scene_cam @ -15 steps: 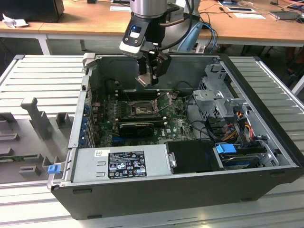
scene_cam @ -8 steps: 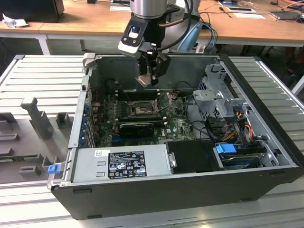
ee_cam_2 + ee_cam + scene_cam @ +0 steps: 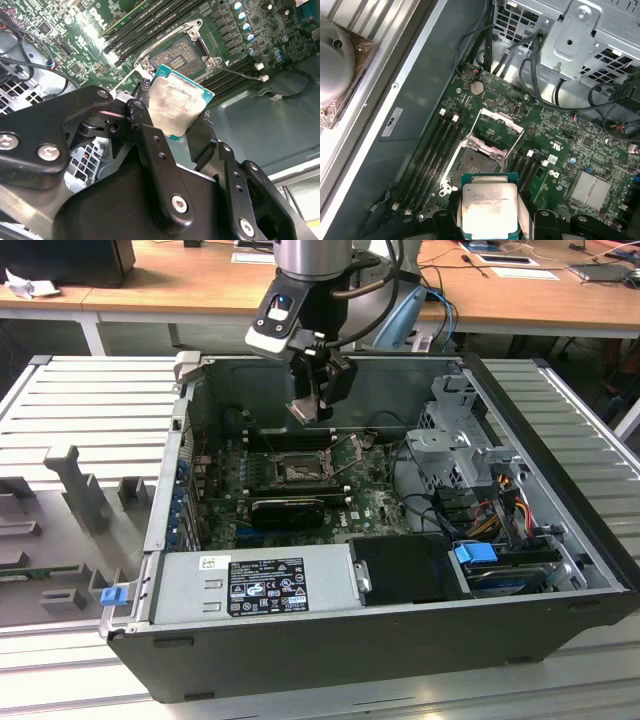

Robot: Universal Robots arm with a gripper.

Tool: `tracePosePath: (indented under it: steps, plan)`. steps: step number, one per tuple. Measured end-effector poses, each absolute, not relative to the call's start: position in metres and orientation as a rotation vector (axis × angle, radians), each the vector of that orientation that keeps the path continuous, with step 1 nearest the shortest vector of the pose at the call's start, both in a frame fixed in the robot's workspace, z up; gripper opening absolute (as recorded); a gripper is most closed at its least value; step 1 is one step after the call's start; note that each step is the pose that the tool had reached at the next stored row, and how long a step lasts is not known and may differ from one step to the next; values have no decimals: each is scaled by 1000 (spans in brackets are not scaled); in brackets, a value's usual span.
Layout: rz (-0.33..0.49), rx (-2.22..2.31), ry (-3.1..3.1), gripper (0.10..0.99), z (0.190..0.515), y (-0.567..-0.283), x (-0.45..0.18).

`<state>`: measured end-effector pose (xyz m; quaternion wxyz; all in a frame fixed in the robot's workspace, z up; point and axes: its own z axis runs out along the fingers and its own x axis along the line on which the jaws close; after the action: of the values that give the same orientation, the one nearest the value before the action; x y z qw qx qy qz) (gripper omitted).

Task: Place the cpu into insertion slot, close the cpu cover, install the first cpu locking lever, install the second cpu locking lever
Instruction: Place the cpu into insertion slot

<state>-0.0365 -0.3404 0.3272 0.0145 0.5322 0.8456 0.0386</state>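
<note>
My gripper (image 3: 318, 405) hangs inside the open computer case, above the motherboard (image 3: 370, 505), shut on the cpu (image 3: 303, 410). In both wrist views the cpu (image 3: 177, 107) (image 3: 489, 210) is a flat square chip with a silver-grey top, pinched by its edges between the black fingers (image 3: 150, 135). Below it lies the insertion slot (image 3: 476, 162) (image 3: 179, 51), a dark square socket, uncovered and with nothing in it. The cpu cover (image 3: 501, 119) stands flipped up at the socket's right side. A thin locking lever (image 3: 240, 72) sticks out beside the socket.
Memory slots (image 3: 432, 150) flank the socket. A silver heatsink (image 3: 285, 510) sits farther in front of it. The power supply (image 3: 255, 585) fills the case front, with a metal drive cage (image 3: 460, 440) and cables at the exterior view's right. A grey fixture tray (image 3: 70, 500) lies outside.
</note>
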Motion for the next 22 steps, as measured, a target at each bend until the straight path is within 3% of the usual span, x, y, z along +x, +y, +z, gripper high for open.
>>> tracePosePath:
  steps: [22]
  plan:
    - [112, 1856, 2487, 533, 318, -340, -37]
